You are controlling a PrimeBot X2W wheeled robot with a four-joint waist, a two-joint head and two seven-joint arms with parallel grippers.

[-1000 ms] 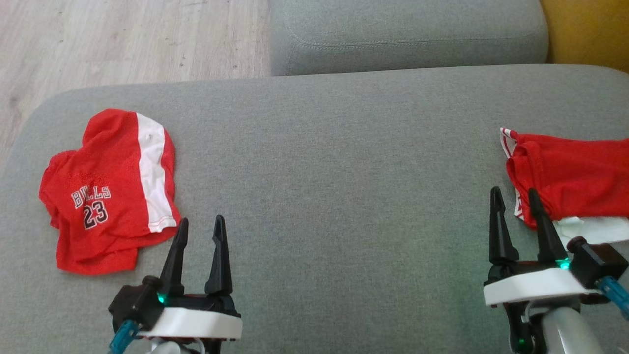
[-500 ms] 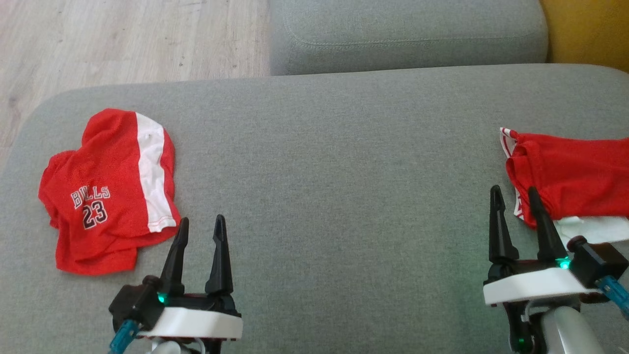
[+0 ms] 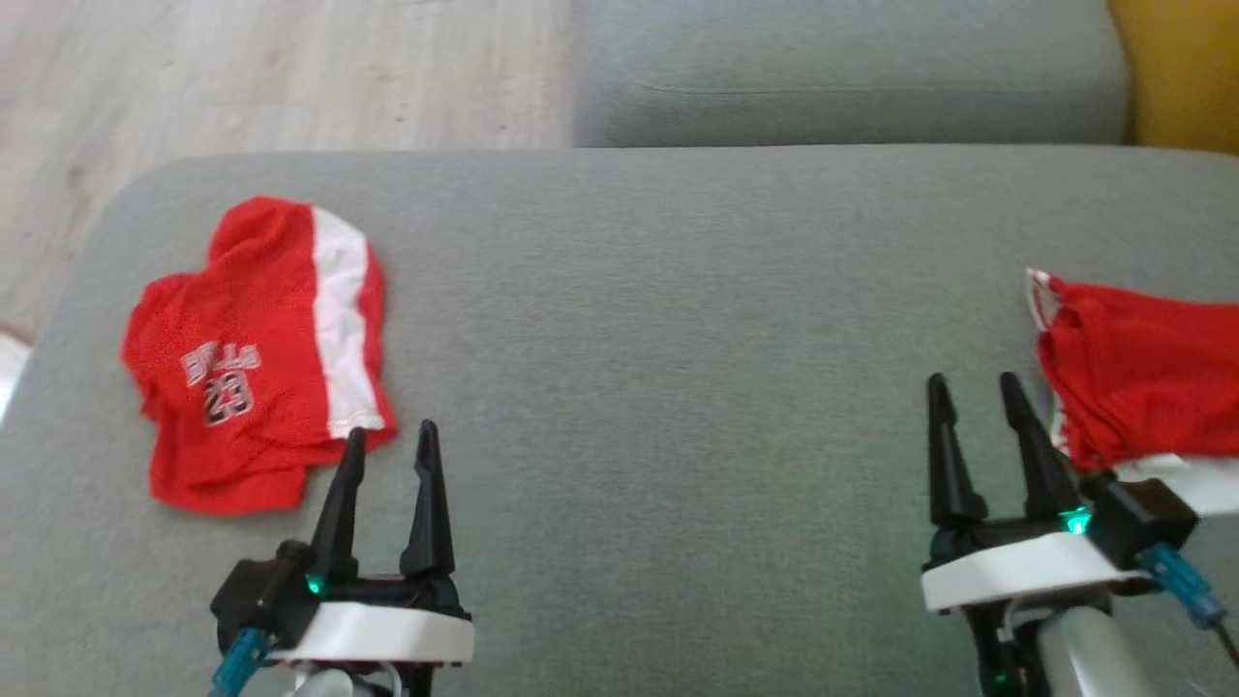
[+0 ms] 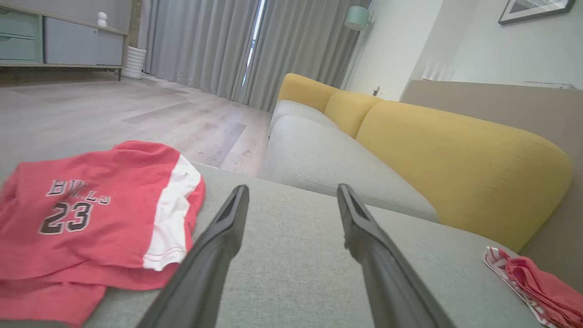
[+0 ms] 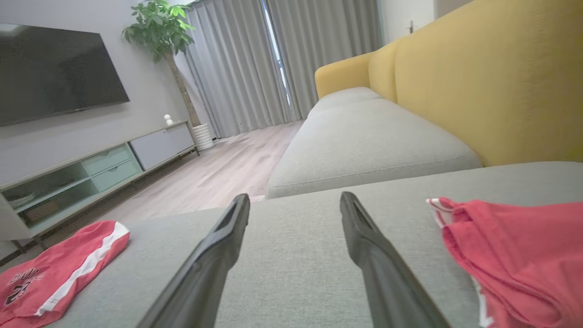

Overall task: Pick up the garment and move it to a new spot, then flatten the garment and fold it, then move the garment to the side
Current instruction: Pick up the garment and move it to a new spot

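**Rumpled red mesh shorts w/ white side stripe (image 3: 261, 358), left end of seat**

Lying crumpled on grey fabric sofa seat (image 3: 678, 319), "BULLS 23" print up, edges bunched. Just beside left gripper (image 3: 389, 433), fingers apart, empty. Right gripper (image 3: 973, 379) also spread, empty, near 2nd red garment w/ white trim (image 3: 1142, 378) at right edge.

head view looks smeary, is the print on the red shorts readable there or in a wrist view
Head view: blurred, lettering on the red mesh shorts with a white stripe is smeared. Left wrist view: sharper, the 23 reads clearly. Right wrist view: print at the left edge, steeply angled.
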